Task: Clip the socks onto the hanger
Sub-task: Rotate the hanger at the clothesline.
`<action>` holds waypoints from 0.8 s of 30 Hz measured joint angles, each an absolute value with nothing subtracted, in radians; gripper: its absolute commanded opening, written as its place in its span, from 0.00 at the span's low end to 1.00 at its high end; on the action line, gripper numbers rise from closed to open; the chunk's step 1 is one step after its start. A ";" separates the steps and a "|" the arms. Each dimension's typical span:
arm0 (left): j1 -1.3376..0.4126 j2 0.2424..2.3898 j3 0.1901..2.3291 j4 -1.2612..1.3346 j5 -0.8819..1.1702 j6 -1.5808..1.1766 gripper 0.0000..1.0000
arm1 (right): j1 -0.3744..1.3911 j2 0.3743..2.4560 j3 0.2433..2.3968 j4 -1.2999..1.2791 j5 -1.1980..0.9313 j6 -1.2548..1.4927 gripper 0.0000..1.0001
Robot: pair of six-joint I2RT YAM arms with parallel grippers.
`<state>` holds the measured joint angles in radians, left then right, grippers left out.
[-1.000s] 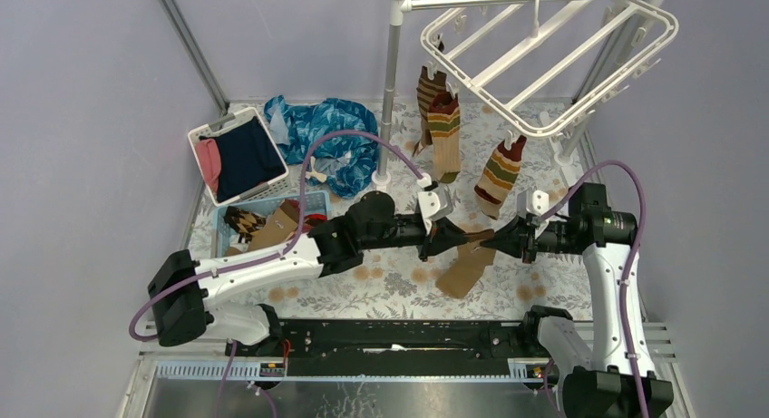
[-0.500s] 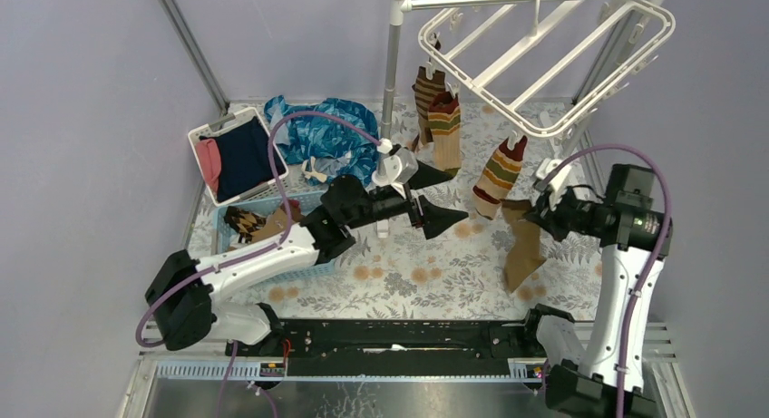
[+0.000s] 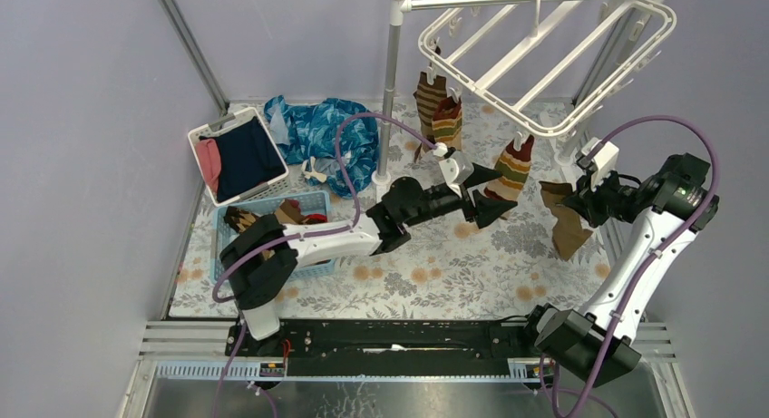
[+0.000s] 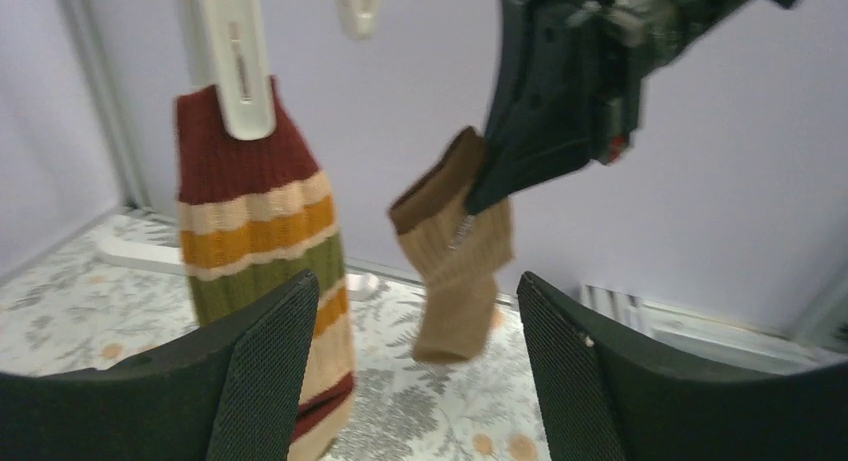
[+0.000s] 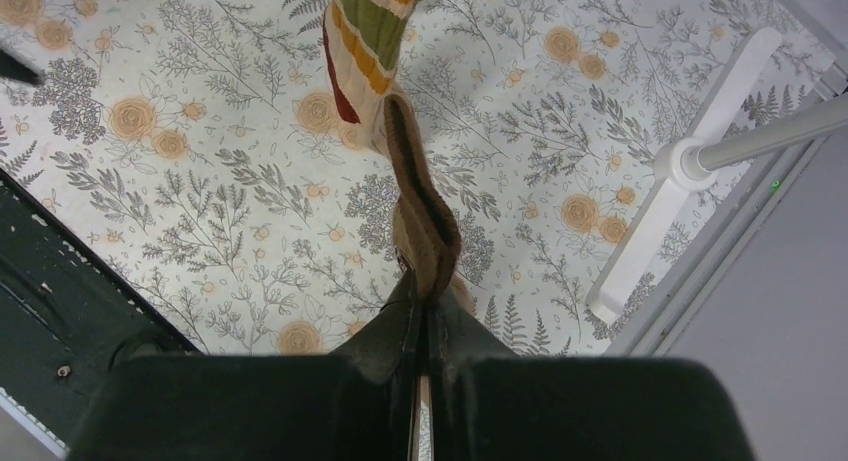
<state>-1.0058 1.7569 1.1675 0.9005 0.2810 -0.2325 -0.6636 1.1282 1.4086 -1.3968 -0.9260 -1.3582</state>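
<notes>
1. At far left, a white basket (image 3: 222,121) holds a folded navy garment (image 3: 249,155) with a pink one (image 3: 210,164) along its left side.
2. Just in front of it, a blue basket (image 3: 308,198) holds loose socks (image 3: 247,221) in brown and dark patterns.
3. A blue patterned cloth (image 3: 322,137) lies crumpled behind the blue basket, next to the foot of the rack pole (image 3: 392,82).
4. Two striped socks (image 3: 442,121) hang from clips on the near-left side of the white hanger (image 3: 544,130).
5. The left gripper (image 3: 497,189) is raised with its jaws wide apart and holds nothing. It points at a red, orange and green banded sock (image 4: 255,221), which hangs from a white clip (image 4: 235,61).
6. To the right, the right gripper (image 5: 420,291) is clamped on the brown cuff of a tan sock (image 3: 567,228), which hangs free above the floral tabletop (image 3: 435,264), just beside the banded sock and below the hanger's rim.
</notes>
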 measured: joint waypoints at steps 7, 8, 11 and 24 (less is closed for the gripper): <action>-1.018 1.828 1.230 0.958 0.067 -0.140 0.89 | -0.668 1.126 1.398 -1.403 -0.942 -1.369 0.00; -1.018 1.842 1.248 0.971 0.036 -0.131 0.90 | -0.669 1.129 1.398 -1.404 -0.950 -1.370 0.00; -1.020 1.880 1.293 1.012 -0.025 -0.109 0.89 | -0.669 1.134 1.397 -1.407 -0.970 -1.376 0.00; -1.033 2.056 1.532 1.061 -0.162 -0.029 0.57 | -0.669 1.133 1.369 -1.433 -1.016 -1.414 0.00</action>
